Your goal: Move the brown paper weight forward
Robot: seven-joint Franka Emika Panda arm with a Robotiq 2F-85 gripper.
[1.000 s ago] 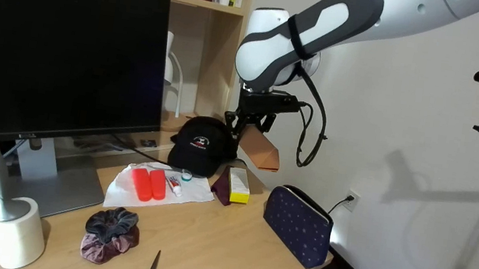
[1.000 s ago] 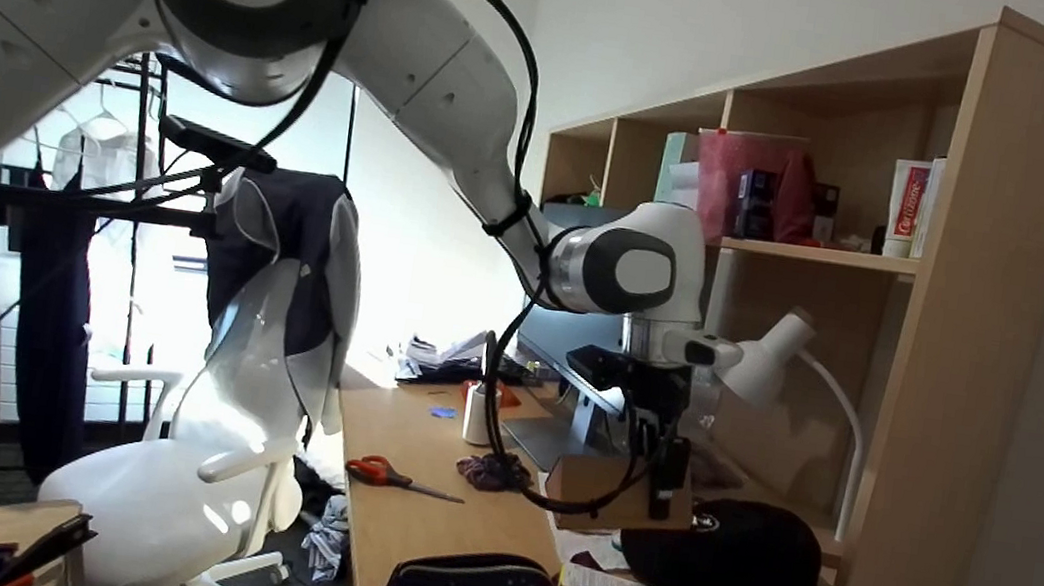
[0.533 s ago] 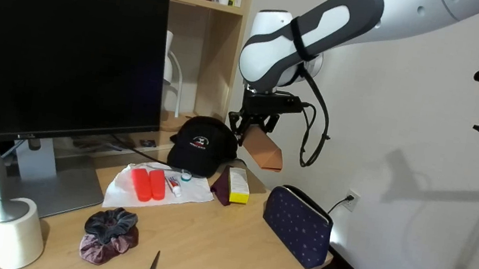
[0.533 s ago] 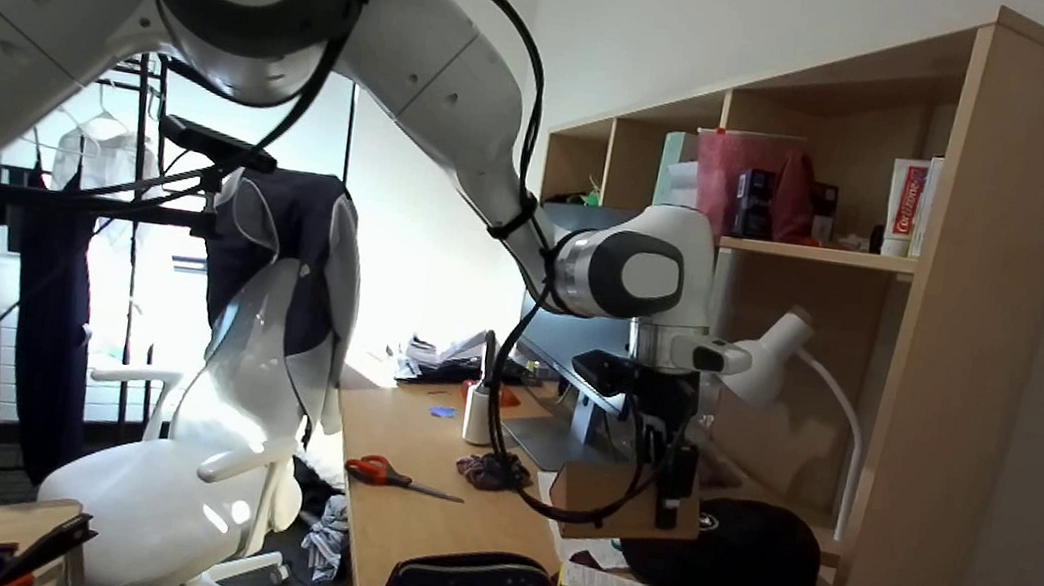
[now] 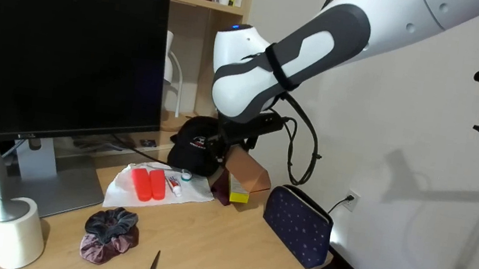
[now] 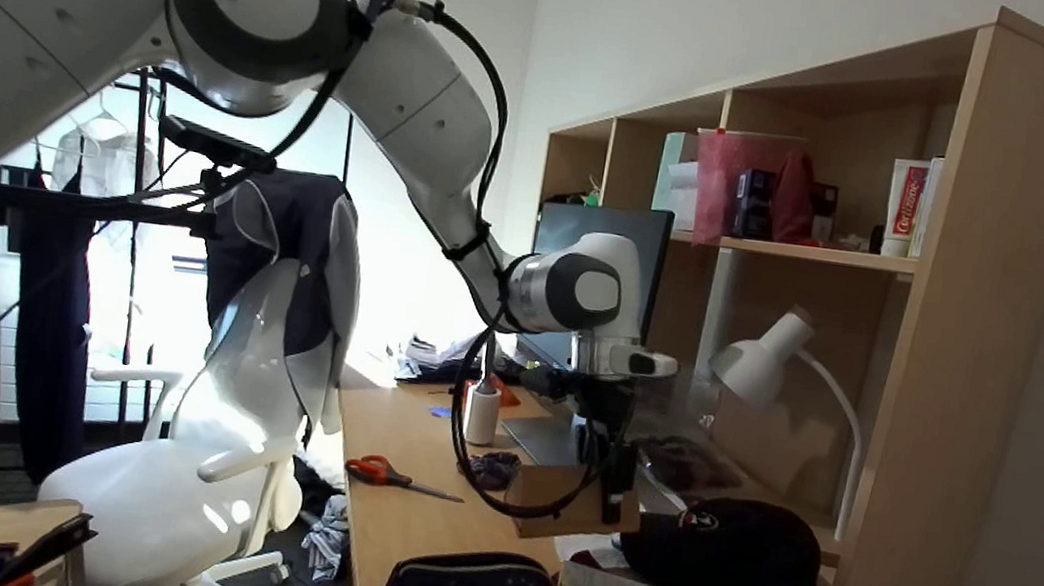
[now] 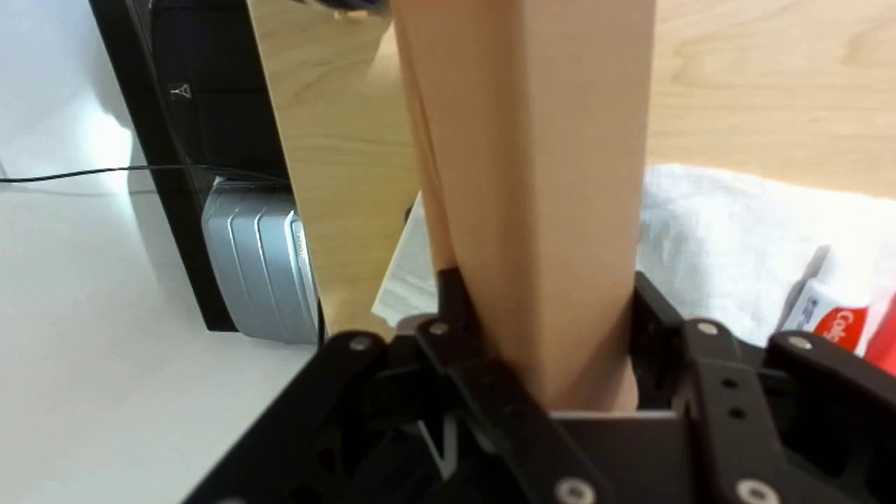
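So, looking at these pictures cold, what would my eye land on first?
Probably the big white-and-grey robot arm reaching over the pale wooden desk, with a tan-brown sharp-edged block clamped in its black jaws. Next, the wide black monitor filling the upper left of an exterior view, and the two bright red oblong pieces lying on a white sheet on the desk.

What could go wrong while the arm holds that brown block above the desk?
The brown paper weight could slip from the gripper, falling onto the desk below. Lowered here, it might hit the yellow-and-white box, partly hidden behind it in the wrist view. The drooping cable might snag.
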